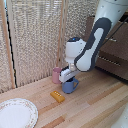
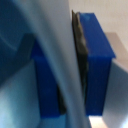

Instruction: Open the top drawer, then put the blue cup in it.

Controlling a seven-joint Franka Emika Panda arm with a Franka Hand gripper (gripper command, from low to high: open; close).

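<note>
White plate (image 1: 17, 113) sits at the exterior view's left on the bench (image 1: 95, 102), then a yellow block (image 1: 57, 96), pink mug (image 1: 56, 75) and the blue cup (image 1: 70, 85) just beside it. Gripper (image 1: 68, 76) is down on the cup's rim; the wrist view shows blue fingers (image 2: 99, 70) pressed onto a thin wall, so it looks clamped on the cup, not certain. Risks: a rim pinch lets the cup swing or slip on lift; pink mug is close enough to get knocked. Top drawer (image 1: 114, 41) is mostly behind the arm, so can't tell if it's open. Wrist view is blurred.
</note>
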